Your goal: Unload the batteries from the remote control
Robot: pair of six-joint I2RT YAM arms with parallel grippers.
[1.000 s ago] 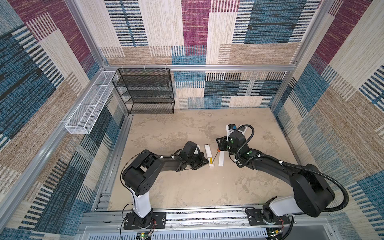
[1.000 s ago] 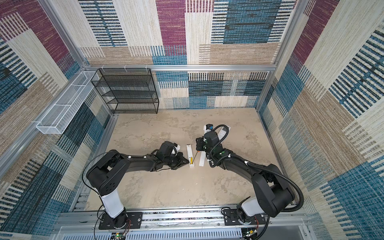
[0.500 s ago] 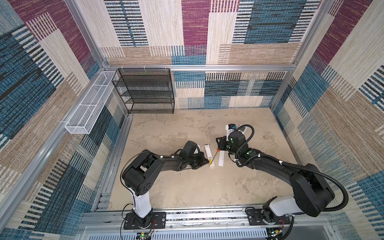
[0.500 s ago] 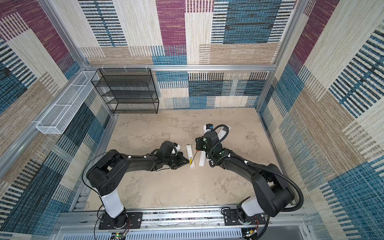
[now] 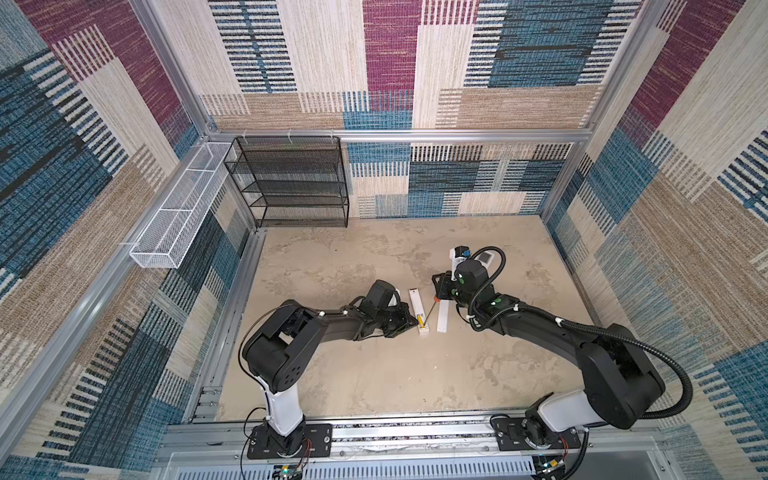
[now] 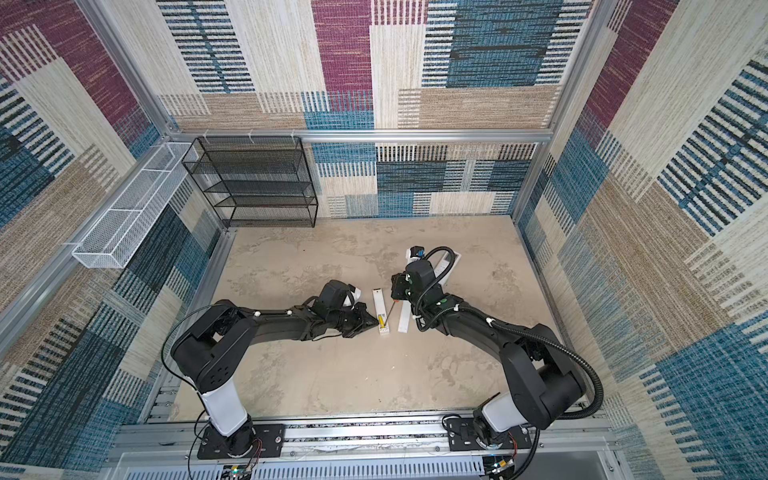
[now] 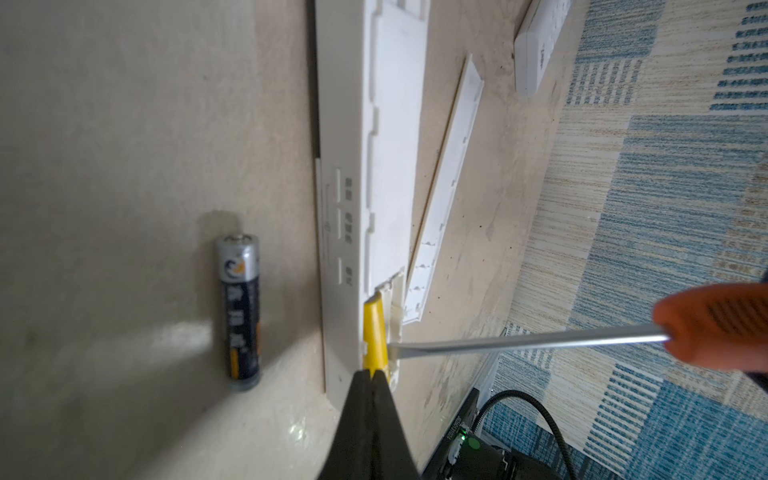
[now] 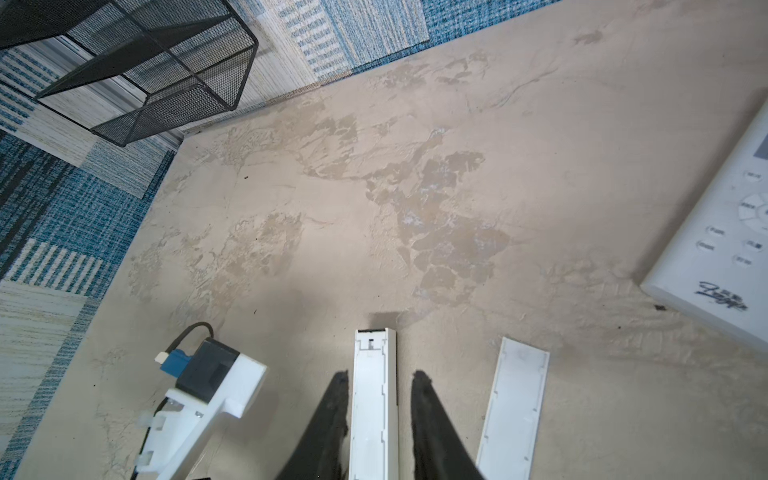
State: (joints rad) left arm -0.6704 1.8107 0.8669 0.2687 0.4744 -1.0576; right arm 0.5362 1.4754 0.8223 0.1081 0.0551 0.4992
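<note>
Lying back-up on the bench [image 5: 374, 374], the remote control [image 7: 374, 166] has its compartment open, with the cover [image 7: 446, 199] just beside it. One yellow battery [image 7: 376, 332] sits at the compartment's end. Left tool [image 7: 372, 376]: closed, tips against that battery's end. Right tool [image 8: 381, 376]: gripping the orange handle of the screwdriver [image 7: 519, 343], whose blade tip touches the yellow battery. A dark battery [image 7: 241, 307] lies on the bench near the remote's other side.
</note>
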